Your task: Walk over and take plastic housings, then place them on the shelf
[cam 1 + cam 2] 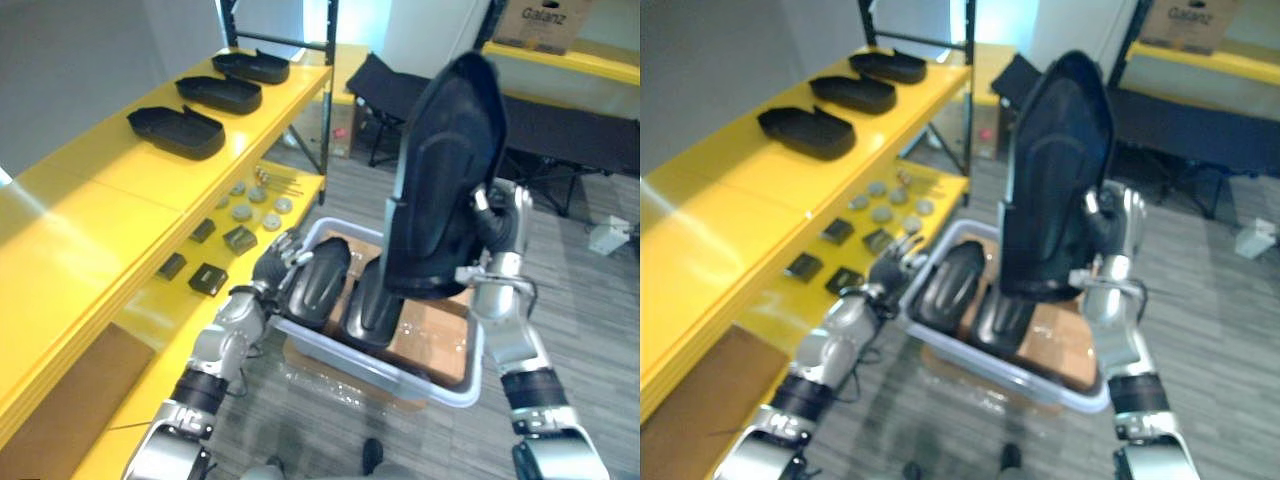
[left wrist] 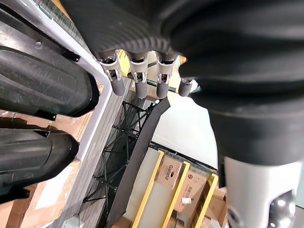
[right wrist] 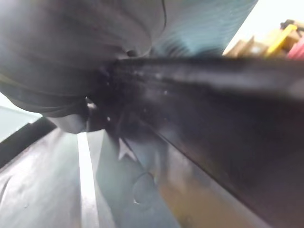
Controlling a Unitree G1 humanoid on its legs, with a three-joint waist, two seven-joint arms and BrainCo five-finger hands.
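The right hand (image 1: 497, 235) has its fingers clamped on the edge of a tall black housing (image 1: 445, 170), upright above the grey bin (image 1: 440, 388). It looks stiff, light and glossy, so the rim grips best. The left hand (image 1: 280, 262) hovers at the bin, fingers apart.

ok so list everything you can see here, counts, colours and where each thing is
held housing: one, black, upright above the bin, in the right hand
binned housings: two, black, side by side in the bin
shelf housings: three, black, in a row on the shelf's top board
bin: one, pale grey, low beside the shelf
shelf: one, yellow, on the robot's left
round parts: several, grey, lower shelf board
small flat parts: several, black, lower shelf board
cardboard box: one, brown, on a far yellow rack
left hand: silver, open, at the bin's rim
right hand: silver, curled round the held housing's edge
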